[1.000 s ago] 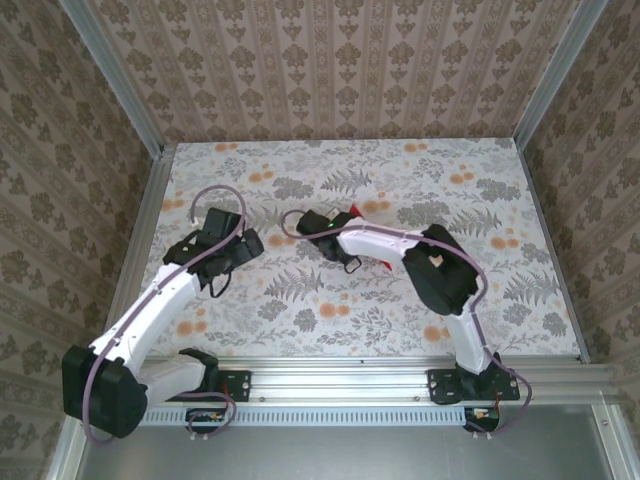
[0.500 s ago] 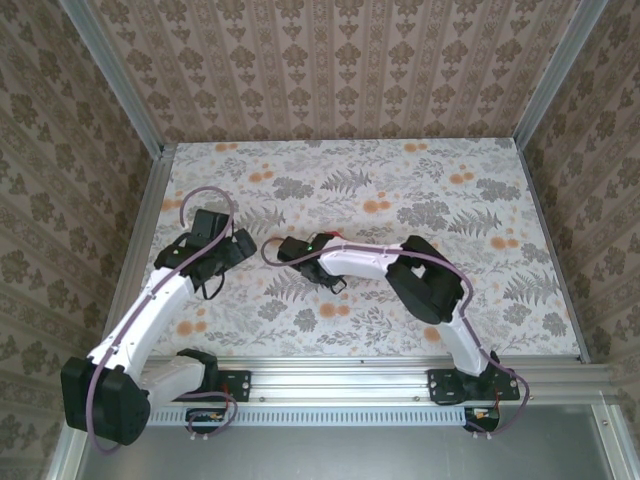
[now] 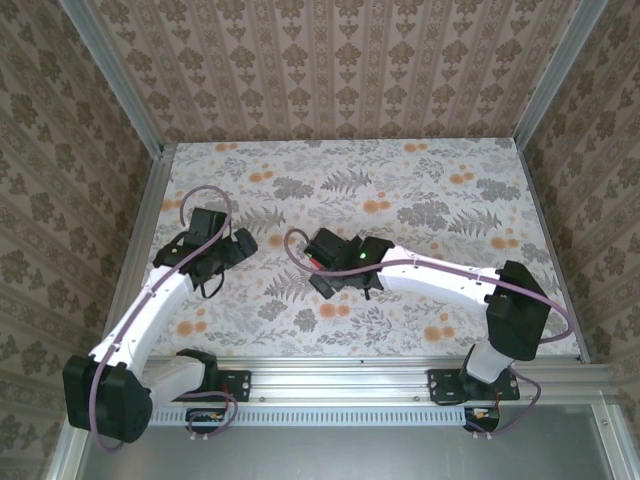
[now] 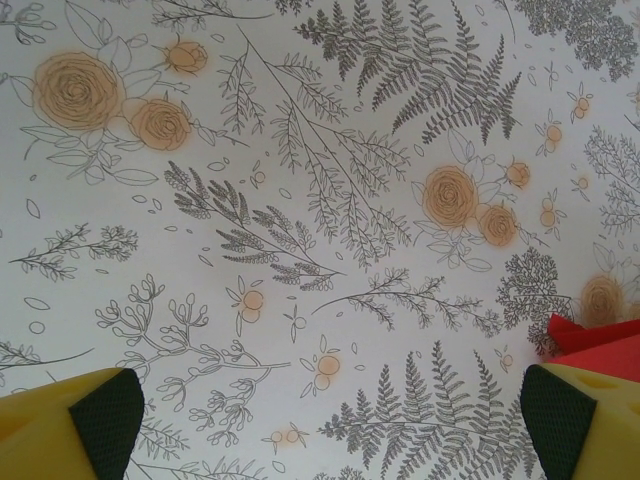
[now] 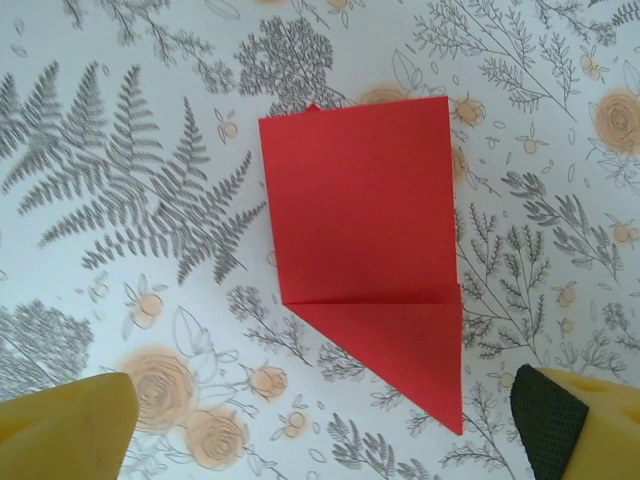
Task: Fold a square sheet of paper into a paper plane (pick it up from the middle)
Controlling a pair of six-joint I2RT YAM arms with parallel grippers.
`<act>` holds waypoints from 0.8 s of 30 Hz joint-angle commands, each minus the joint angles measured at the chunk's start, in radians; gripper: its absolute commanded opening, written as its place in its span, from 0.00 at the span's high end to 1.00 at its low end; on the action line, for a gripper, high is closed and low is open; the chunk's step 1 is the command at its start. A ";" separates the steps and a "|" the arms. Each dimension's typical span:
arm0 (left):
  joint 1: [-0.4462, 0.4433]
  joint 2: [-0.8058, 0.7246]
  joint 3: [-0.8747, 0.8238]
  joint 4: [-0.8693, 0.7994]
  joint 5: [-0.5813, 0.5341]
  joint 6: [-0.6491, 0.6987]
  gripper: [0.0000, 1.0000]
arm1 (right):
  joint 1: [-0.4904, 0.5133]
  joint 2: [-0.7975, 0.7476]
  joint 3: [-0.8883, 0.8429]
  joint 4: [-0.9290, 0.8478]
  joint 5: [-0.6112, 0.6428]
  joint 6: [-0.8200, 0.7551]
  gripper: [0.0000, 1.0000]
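Hanging wide open over the table (image 5: 120, 150), the right pincer (image 5: 320, 440) holds nothing. Its two yellow fingers (image 5: 65, 430) sit far apart at the bottom corners of the right wrist view, and one has a dark pad on it. Between them and a bit farther out lies the red paper (image 5: 365, 250). It rests flat on the table and no finger touches it. The paper is folded. The top part looks like a box shape, a crease runs across it, and below the crease a pointy part sticks out to one side.

The left pincer (image 4: 320, 430) is wide open too, with nothing in it. Its yellow fingers (image 4: 80, 420) hang above the flower print. A corner of the red paper (image 4: 597, 350) shows just beside one finger in the left wrist view.

From above, the right pincer (image 3: 330, 262) is near the middle of the table, at the end of its long white arm. The left pincer (image 3: 215, 245) is off to its left, apart from it. Flowers and ferns cover the table, and patterned walls (image 3: 330, 70) stand around it.
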 commanded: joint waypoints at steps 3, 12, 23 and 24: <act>0.011 0.014 -0.011 0.014 0.037 0.034 0.00 | -0.024 -0.003 -0.133 0.154 0.111 -0.230 0.00; 0.008 0.020 -0.063 0.133 0.169 0.050 0.00 | -0.197 0.095 -0.078 0.085 -0.059 -0.183 0.20; -0.100 0.094 -0.142 0.346 0.293 0.013 0.00 | -0.323 0.206 -0.042 0.095 -0.240 -0.124 0.39; -0.112 0.106 -0.149 0.374 0.306 0.006 0.00 | -0.334 0.213 -0.046 0.099 -0.268 -0.119 0.41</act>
